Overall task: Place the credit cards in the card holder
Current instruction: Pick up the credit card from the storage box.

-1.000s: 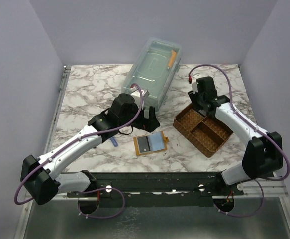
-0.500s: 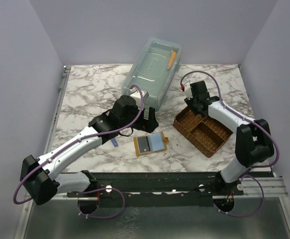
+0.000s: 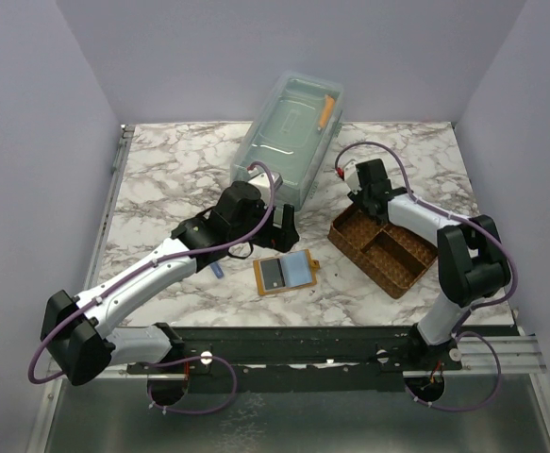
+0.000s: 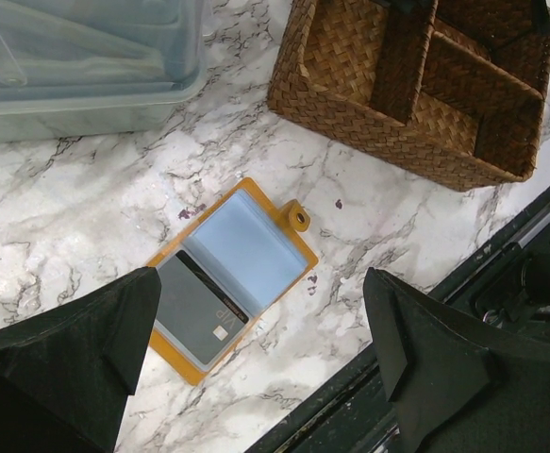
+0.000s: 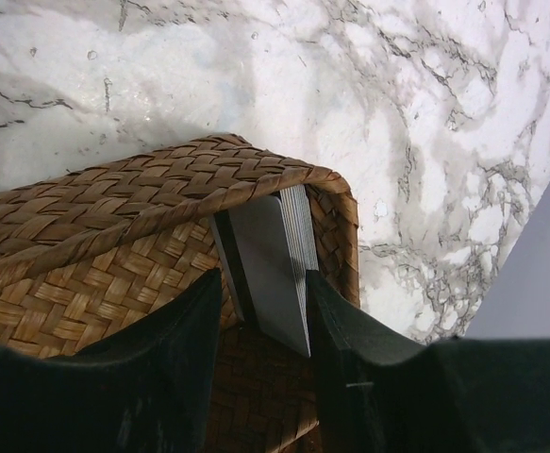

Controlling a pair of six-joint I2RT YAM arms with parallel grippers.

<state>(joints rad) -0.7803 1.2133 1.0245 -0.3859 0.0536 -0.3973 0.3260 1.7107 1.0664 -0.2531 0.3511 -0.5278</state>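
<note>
The orange-tan card holder lies open on the marble. In the left wrist view it shows a grey card in one panel and a light-blue panel. My left gripper hovers open above and behind it, holding nothing. My right gripper is down in the far-left corner of the brown woven tray. In the right wrist view the gripper has one finger on each side of a stack of grey credit cards leaning in that corner. The jaws are narrowly apart.
A clear lidded plastic bin stands at the back, with an orange item inside it. A small blue item lies left of the card holder by the left arm. The black rail runs along the near edge.
My right gripper has moved left and down into the tray's far-left corner. The left arm and the card holder have hardly moved.
</note>
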